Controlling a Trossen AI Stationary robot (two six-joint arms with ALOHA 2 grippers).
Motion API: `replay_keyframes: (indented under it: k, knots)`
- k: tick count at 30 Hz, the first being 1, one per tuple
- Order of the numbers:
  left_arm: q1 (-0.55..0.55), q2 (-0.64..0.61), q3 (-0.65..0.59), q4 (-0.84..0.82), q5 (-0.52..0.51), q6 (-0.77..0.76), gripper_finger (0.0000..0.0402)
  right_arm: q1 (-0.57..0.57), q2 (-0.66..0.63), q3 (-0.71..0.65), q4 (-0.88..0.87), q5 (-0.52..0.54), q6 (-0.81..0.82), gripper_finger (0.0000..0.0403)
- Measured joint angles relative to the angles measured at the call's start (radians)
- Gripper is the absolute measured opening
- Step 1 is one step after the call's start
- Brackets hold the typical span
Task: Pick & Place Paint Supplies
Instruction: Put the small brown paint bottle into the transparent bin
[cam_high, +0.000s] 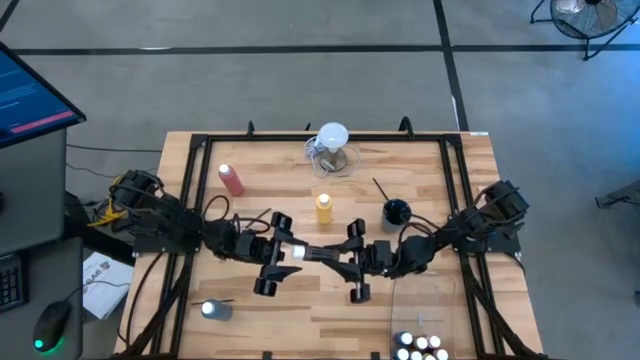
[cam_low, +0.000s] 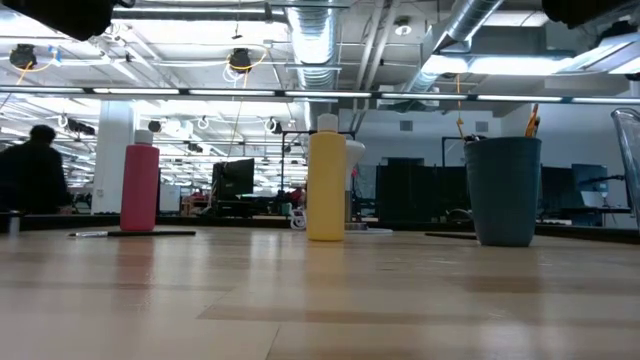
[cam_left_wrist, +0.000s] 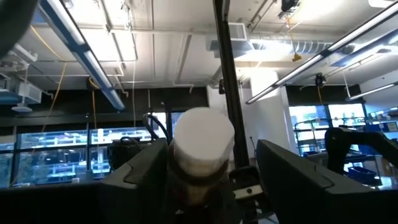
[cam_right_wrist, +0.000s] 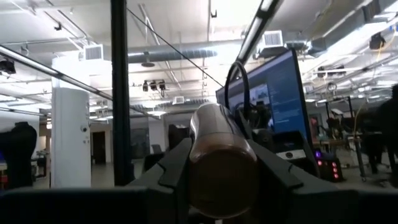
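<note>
1. R gripper (cam_high: 347, 262), mid-table: jaws clamped on both sides of a small brown paint bottle (cam_right_wrist: 221, 162). Bottle is held off the wood, lying level, base toward the R wrist.
2. L gripper (cam_high: 285, 253), facing the R one: jaws parted, one each side of the bottle's white cap (cam_left_wrist: 202, 140). A gap shows on at least one side, so no firm grip seen.
3. Bottle thus spans between the two grippers, cap end to the L.
4. Behind them: yellow squeeze bottle (cam_high: 324, 208), upright.
5. Pink-red bottle (cam_high: 231, 179), upright, far-left part of the table (cam_high: 420, 165).
6. Dark cup (cam_high: 396, 212) beside the R arm, brush handle (cam_low: 531, 120) sticking out.
7. White round-topped lamp at far edge.
8. Cluster of white-capped bottles (cam_high: 420, 347) at near-right edge.
</note>
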Motion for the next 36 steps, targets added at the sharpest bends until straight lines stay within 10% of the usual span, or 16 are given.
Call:
replay_keyframes:
  k: [36]
  knots:
    - [0.01, 0.0, 0.0, -0.001, 0.012, -0.015, 0.0193, -0.045, -0.001, 0.056, -0.077, -0.062, 0.006, 0.0113]
